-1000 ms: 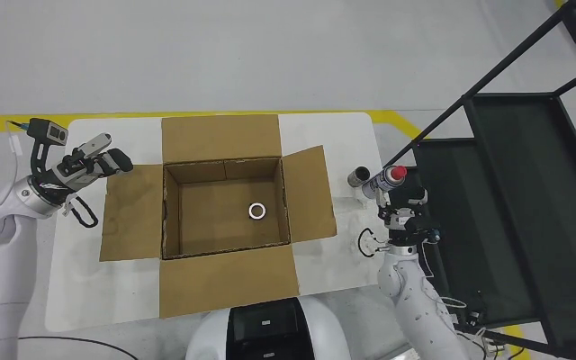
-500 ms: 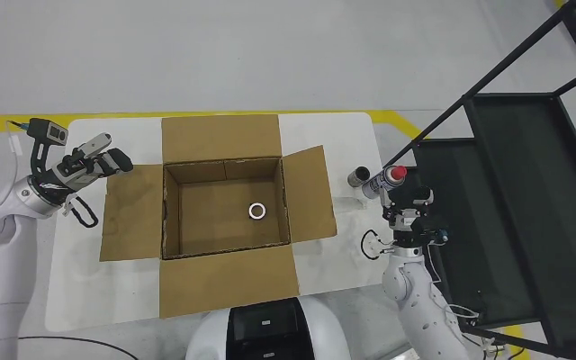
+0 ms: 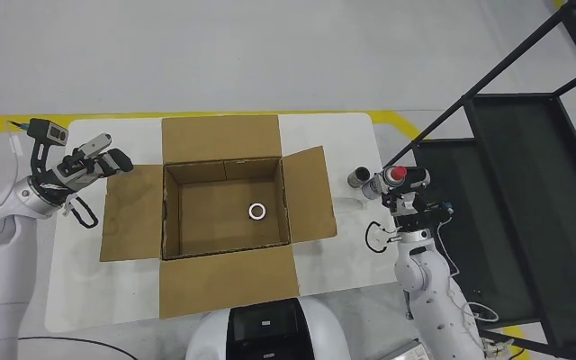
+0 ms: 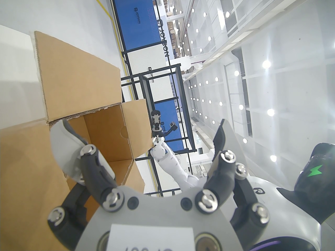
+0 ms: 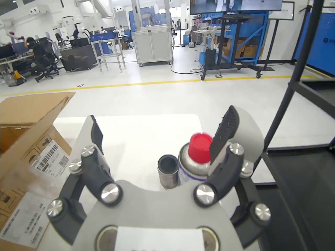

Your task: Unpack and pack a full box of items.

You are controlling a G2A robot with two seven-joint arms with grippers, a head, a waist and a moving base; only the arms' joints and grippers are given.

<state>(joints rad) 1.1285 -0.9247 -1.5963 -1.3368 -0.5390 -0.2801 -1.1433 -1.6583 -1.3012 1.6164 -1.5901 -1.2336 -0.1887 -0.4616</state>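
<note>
Hovering wide open and empty, the right end effector hangs just short of the red-capped spray can, which stands upright right beside a dark cylinder near the counter edge. I'd guess unpacked items get parked there. A small ring lies in the box, well apart from it. The left end effector, likewise open and empty, sits beside the box's flap.

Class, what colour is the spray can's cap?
The cap is red, clearest in the right wrist view.

White table, open cardboard box at centre, red-capped spray can, dark tube just beside
</note>
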